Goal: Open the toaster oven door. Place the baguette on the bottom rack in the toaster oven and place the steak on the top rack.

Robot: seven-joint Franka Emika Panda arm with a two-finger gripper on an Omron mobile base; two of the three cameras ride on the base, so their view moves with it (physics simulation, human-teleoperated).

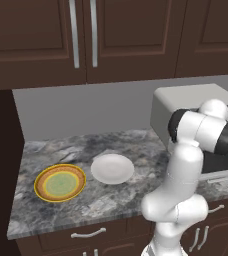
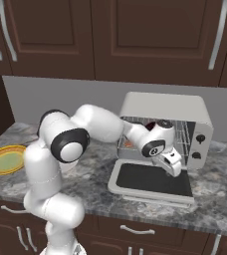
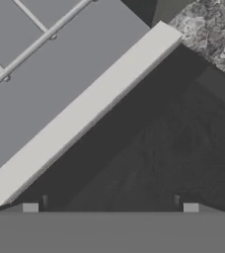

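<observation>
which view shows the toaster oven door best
The right base view: the toaster oven door lies folded down flat on the counter, its dark glass and light frame almost whole, with the gripper above it. The left base view catches a sliver behind the arm. The hand view shows its glass close up.

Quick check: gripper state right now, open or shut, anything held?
Gripper: open, fingers wide apart, holding nothing, hanging over the lowered toaster oven door.
</observation>
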